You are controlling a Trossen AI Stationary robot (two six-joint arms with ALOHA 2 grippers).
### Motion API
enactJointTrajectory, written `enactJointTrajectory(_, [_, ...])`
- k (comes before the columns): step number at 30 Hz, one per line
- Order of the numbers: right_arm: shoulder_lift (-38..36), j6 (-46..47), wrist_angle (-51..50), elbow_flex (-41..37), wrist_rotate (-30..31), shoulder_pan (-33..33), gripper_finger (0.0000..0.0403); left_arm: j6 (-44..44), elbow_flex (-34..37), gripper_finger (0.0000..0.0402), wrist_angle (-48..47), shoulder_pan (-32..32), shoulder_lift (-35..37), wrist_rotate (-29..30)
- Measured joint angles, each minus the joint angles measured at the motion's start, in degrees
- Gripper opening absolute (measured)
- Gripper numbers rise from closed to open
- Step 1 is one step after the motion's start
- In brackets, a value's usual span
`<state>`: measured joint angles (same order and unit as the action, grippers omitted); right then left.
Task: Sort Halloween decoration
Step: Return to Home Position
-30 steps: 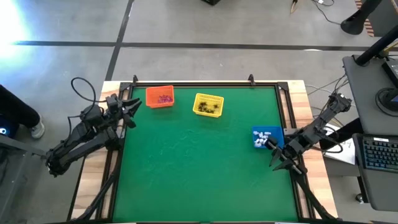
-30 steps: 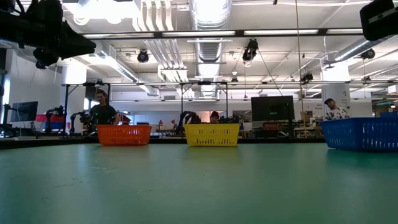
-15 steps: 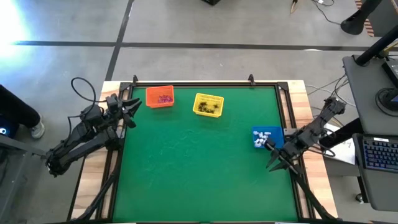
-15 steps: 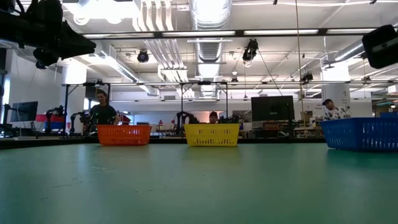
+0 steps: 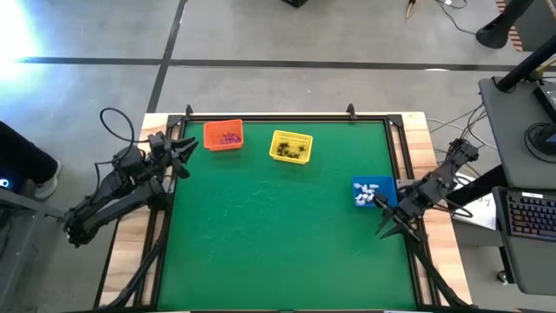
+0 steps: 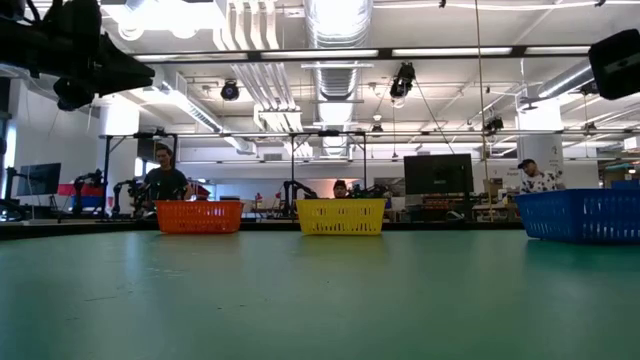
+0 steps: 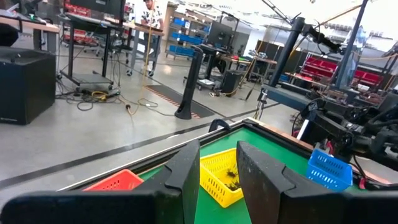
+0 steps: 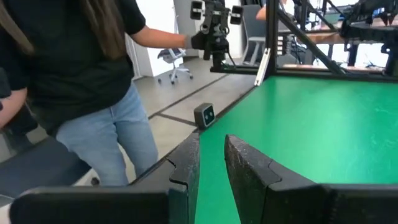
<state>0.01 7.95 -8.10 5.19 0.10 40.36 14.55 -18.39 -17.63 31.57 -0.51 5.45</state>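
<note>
Both slightly apart, empty: left pincer [image 5: 185, 148] near orange basket [image 5: 223, 124], right pincer [image 5: 387, 228] beside blue basket [image 5: 358, 183]; looks like homing, park next.

Overhead, table-level, wrists; yellow basket [image 5: 290, 146] shared.

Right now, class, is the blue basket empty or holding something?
Not empty: the high view shows small white trinkets lying inside the blue basket.

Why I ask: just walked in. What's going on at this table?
Nothing is being handled. The left gripper sits open by the orange basket, the right gripper open beside the blue basket, both at the table's edges. In the orange basket lie purplish trinkets, in the yellow basket black trinkets, in the blue white trinkets.
</note>
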Motion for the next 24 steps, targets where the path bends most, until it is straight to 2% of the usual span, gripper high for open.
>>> enactJointTrajectory(7, [0.0,0.4,-1.4,1.8,0.0,0.0,0.0068,1.2,0.0,0.0088,0.0,0.0,0.0,0.0])
enactJointTrajectory(17, [0.0,1.9,9.0,-4.4,-0.1,0.0,0.0068,1.5,0.0,0.0088,0.0,0.0,0.0,0.0])
enactJointTrajectory(24, [0.0,0.1,9.0,-4.6,-0.1,0.0,0.0068,1.5,0.0,0.0088,-0.2,0.0,0.0,0.0])
